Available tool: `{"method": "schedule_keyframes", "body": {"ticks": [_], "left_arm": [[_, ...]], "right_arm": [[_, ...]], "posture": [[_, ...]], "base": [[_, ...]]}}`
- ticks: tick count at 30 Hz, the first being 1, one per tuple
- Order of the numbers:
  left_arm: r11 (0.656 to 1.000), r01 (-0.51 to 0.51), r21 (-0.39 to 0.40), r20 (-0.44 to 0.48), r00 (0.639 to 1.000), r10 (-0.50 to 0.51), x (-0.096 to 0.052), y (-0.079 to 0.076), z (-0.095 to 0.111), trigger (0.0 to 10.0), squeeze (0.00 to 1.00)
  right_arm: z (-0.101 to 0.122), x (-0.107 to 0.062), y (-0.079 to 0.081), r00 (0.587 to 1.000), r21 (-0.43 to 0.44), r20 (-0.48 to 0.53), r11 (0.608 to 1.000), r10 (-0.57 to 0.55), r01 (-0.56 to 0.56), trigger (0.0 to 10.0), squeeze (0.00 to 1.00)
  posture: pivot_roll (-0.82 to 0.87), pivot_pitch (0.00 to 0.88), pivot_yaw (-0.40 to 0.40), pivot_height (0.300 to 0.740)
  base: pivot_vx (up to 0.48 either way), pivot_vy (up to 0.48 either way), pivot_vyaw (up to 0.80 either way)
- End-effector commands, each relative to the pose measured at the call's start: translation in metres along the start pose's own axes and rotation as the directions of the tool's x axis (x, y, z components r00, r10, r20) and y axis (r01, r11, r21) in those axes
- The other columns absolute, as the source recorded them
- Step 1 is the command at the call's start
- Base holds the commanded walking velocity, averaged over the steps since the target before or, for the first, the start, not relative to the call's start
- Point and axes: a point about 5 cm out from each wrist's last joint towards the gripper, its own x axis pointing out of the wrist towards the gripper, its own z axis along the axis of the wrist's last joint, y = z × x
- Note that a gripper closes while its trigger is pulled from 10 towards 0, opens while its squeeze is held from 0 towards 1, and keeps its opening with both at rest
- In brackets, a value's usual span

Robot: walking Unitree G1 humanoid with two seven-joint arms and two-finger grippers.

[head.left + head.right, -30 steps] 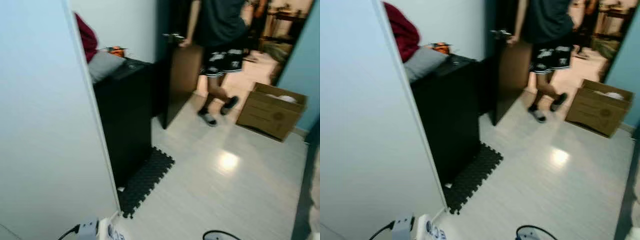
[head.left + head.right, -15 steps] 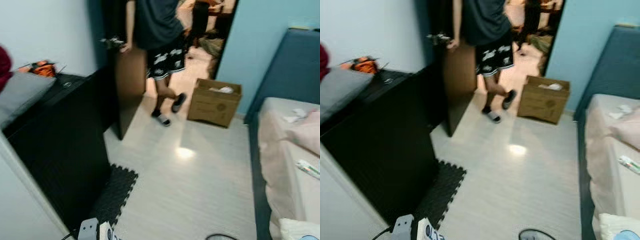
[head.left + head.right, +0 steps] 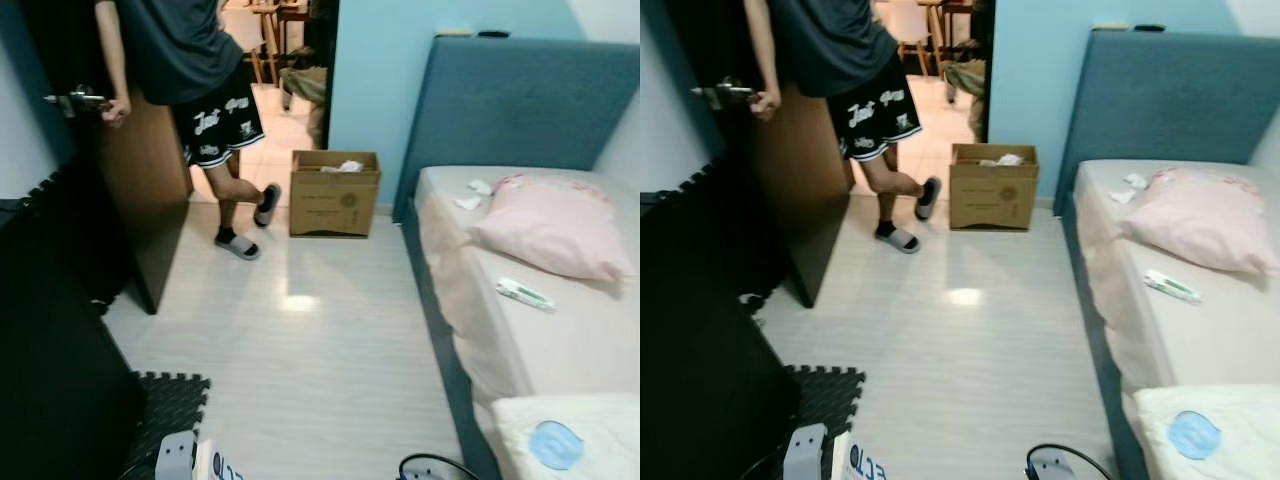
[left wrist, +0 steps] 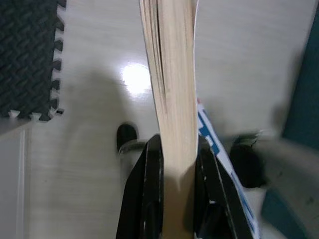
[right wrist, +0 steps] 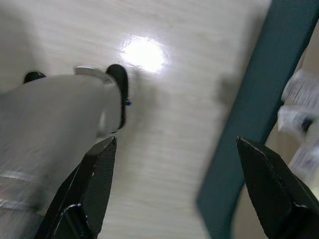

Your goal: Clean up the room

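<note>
Cream-paged thick book with a blue-and-white cover (image 4: pixel 172 94) sits clamped in my left gripper (image 4: pixel 174 164), above the pale wood floor (image 4: pixel 89 164). My right gripper (image 5: pixel 174 169) hangs with fingers wide apart beside the teal bed frame (image 5: pixel 249 114). Far ahead stands a brown cardboard box (image 3: pixel 334 194).

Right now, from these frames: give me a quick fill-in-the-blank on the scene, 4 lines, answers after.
1. The left gripper is shut on a ____.
2. The right gripper has its fingers ____, holding nothing.
3. The pink pillow lies on the ____.
4. The cardboard box stands on the floor beside the bed's blue ____.

Missing words: book; open; bed; headboard
</note>
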Motion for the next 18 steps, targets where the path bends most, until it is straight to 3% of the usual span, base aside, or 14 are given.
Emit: {"method": "schedule_keyframes", "body": {"ticks": [1, 18], "left_arm": [[1.000, 0.001, 0.012, -0.014, 1.000, -0.001, -0.0002, 0.0002, -0.0018, 10.0, 0.00], [1.000, -0.022, 0.007, 0.012, 1.000, 0.022, -0.0002, 0.0062, 0.0076, 10.0, 0.00]], "right_arm": [[-0.0054, -0.0002, 0.0006, 1.000, 0.016, -0.016, 1.000, 0.001, -0.001, 10.0, 0.00], [-0.0025, 0.0003, 0.0039, 1.000, 0.023, -0.011, 1.000, 0.000, 0.000, 10.0, 0.00]], "posture": [[-0.03, 0.000, 0.002, 0.740], [-0.02, 0.000, 0.004, 0.740]], "base": [[0.000, 0.000, -0.78], [0.000, 0.000, -0.78]]}}
